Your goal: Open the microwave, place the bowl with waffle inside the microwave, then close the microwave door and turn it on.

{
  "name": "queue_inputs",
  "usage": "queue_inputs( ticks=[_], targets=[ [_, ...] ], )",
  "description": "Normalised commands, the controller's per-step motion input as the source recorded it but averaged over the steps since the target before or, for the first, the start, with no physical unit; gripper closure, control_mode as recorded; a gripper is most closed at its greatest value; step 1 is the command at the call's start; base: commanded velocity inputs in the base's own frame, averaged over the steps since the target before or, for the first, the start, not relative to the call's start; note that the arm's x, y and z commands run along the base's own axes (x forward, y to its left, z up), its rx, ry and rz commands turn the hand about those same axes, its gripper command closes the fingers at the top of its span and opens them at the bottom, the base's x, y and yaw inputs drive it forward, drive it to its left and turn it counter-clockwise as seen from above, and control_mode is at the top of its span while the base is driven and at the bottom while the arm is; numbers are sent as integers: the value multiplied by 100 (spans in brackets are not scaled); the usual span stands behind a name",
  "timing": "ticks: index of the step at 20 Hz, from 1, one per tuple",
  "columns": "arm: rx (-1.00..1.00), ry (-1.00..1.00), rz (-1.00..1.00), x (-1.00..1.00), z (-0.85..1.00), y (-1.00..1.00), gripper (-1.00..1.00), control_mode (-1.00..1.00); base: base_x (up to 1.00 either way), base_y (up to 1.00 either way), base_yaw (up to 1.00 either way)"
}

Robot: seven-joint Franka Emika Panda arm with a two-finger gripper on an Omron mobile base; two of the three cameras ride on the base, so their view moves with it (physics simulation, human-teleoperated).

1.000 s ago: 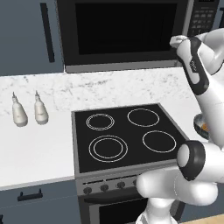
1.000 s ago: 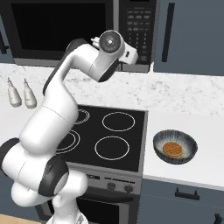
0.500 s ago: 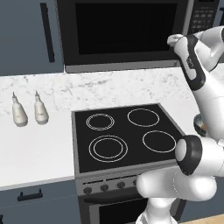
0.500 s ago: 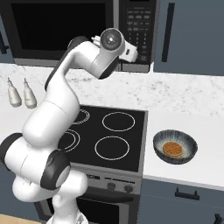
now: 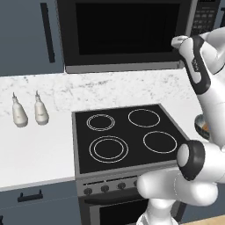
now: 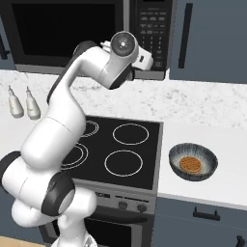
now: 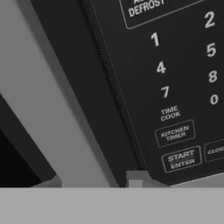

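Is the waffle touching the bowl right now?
Touching. In the right base view the waffle lies flat on the bottom of the bowl, which stands on the counter right of the stove.

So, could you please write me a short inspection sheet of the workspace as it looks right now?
Surface: white marble counter on both sides of a black four-ring stove.
Job's things: microwave above the counter, microwave door slightly ajar; bowl on the counter right of the stove, waffle inside it.
Clutter: two small white bottles on the counter left of the stove.
Gripper: at the seam between door and button panel; fingers barely visible, state unclear.
Cables: nothing seen.
Surroundings: blue-grey cabinets, oven front below the stove.
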Motion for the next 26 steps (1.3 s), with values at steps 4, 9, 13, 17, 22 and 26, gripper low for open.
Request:
queue_inputs(
  ticks=[4, 9, 13, 17, 22, 26],
  targets=[
    [0, 0, -12, -91, 1, -48, 100, -100, 0, 0, 0],
    [0, -3, -11, -100, 7, -48, 100, -100, 0, 0, 0],
    [0, -15, -7, -100, 14, -53, 100, -100, 0, 0, 0],
    [-4, -15, -13, -100, 6, -36, 100, -100, 0, 0, 0],
    [-17, -5, -17, -100, 9, -9, 100, -100, 0, 0, 0],
    [-23, -1, -20, -100, 1, 0, 100, -100, 0, 0, 0]
  ],
)
